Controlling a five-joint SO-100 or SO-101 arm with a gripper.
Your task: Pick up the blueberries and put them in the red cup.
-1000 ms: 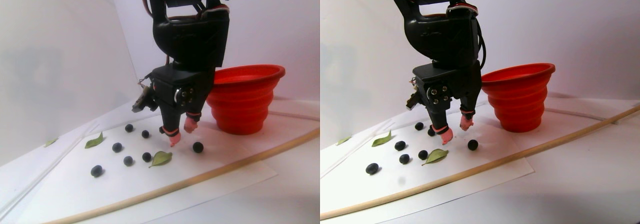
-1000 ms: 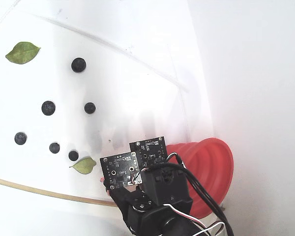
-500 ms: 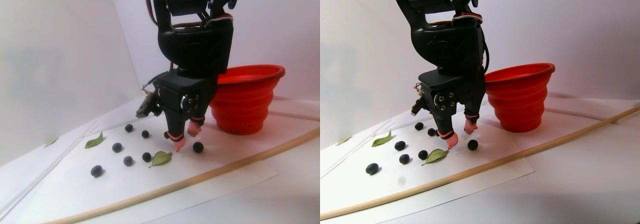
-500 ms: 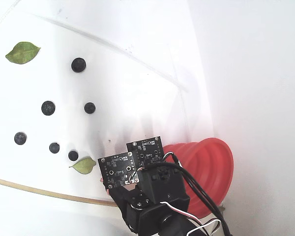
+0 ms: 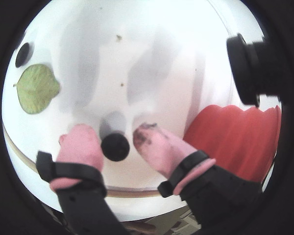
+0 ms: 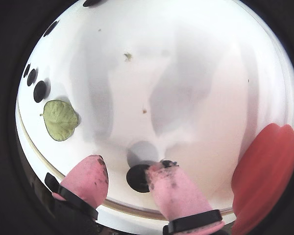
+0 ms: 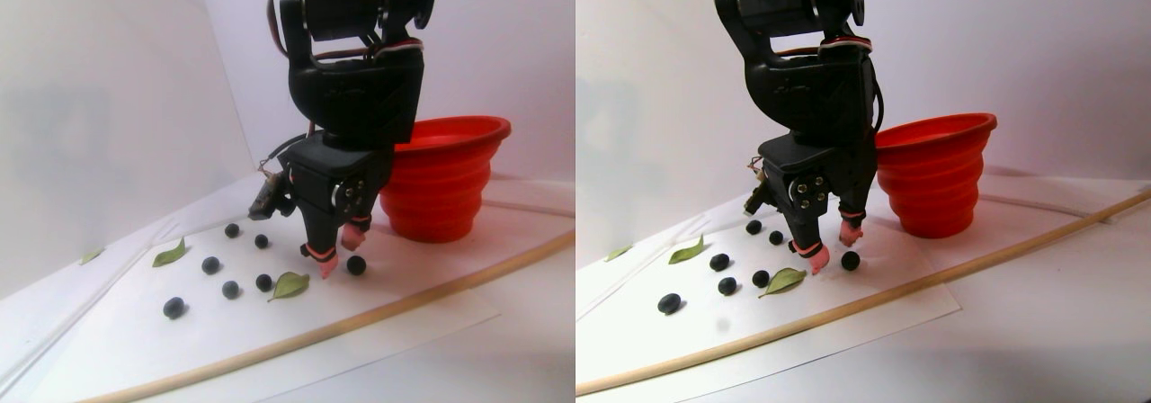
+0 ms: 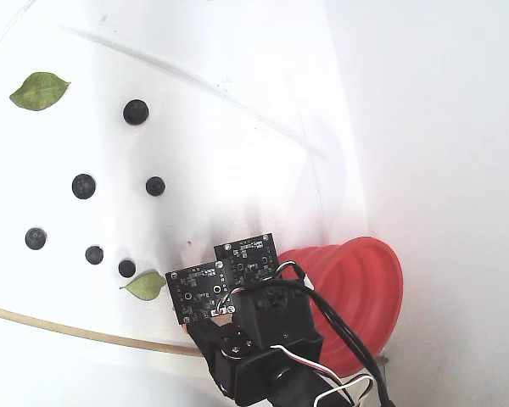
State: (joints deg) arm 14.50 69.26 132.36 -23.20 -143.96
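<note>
One blueberry (image 5: 115, 147) lies on the white paper between my gripper's (image 5: 115, 139) pink fingertips, and the gripper is open. In a wrist view the right fingertip (image 6: 169, 183) overlaps that berry (image 6: 136, 177); I cannot tell whether they touch. In the stereo pair view the gripper (image 7: 340, 252) hangs low over the paper, with this berry (image 7: 356, 264) just right of it. Several more blueberries (image 7: 231, 289) lie to the left, and they also show in the fixed view (image 8: 83, 186). The red cup (image 7: 441, 183) stands upright just behind and right of the gripper, and its side shows in the fixed view (image 8: 365, 297).
A green leaf (image 7: 289, 284) lies just left of the gripper, and another leaf (image 7: 169, 254) lies farther left. A thin wooden stick (image 7: 405, 300) runs along the near side of the paper. White walls close in at the back and left.
The gripper has come down closer to the paper and shifted slightly toward the lone berry. It stays open. Berries, leaves and cup have not moved.
</note>
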